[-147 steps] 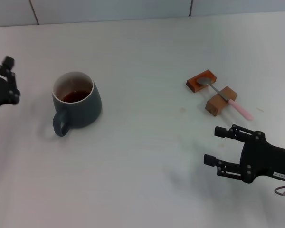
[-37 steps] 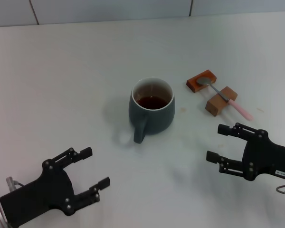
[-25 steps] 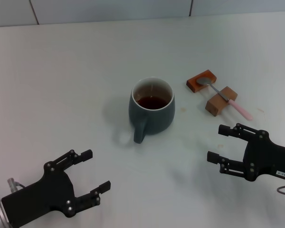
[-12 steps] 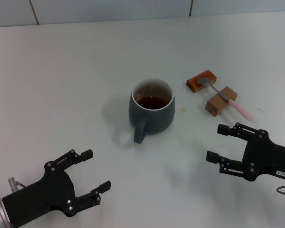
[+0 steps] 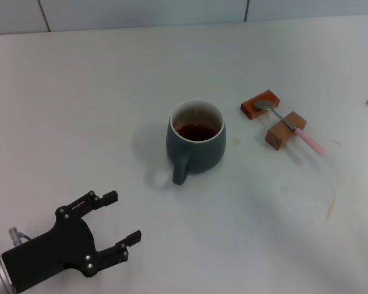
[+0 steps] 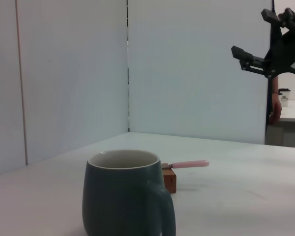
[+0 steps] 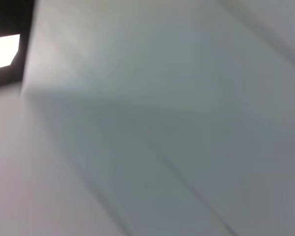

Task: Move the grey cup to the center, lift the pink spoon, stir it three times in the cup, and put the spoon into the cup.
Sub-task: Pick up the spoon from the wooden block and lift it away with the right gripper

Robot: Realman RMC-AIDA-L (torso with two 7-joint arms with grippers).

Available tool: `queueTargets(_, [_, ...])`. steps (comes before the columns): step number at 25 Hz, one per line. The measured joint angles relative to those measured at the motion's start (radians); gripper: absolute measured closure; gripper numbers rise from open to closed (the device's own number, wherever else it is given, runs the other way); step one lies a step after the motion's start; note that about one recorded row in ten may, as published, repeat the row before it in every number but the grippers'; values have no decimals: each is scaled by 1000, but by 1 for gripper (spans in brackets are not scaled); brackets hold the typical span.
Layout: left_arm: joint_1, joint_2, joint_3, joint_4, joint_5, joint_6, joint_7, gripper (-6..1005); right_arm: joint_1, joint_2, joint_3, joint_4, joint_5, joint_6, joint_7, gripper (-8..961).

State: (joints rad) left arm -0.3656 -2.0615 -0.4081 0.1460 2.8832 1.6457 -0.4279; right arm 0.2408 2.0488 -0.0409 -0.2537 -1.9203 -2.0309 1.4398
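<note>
While the grey cup [image 5: 196, 139] sits about mid-desk [image 5: 110, 92] with dark liquid inside and its handle facing the robot, the left pincer [image 5: 113, 228] hangs low at the near left, fingers spread wide, holding nothing. The pink spoon [image 5: 291, 128] lies just right of the cup across two brown wooden blocks [image 5: 272, 118], bowl on the far one. The right pincer [image 6: 265, 39] is raised high off to the right, fingers apart, empty too.

The right gripper [image 6: 270, 42] is cut off at the frame edge — its wrist view shows only blur.
</note>
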Motion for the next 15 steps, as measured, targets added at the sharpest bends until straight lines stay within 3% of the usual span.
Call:
queueTargets(3, [0,0,-1,0,0,-1,0,190,-19,1,76,16,0,19,195,168])
queueTargets(8, [-2,1,-1,0,-2,1,0,190,-40,8,102,18,-4,110,435,169])
queueTargets(15, [-6,2,-9,0,-3,3,0,191,-81,10,94,16,-23,241,567,168])
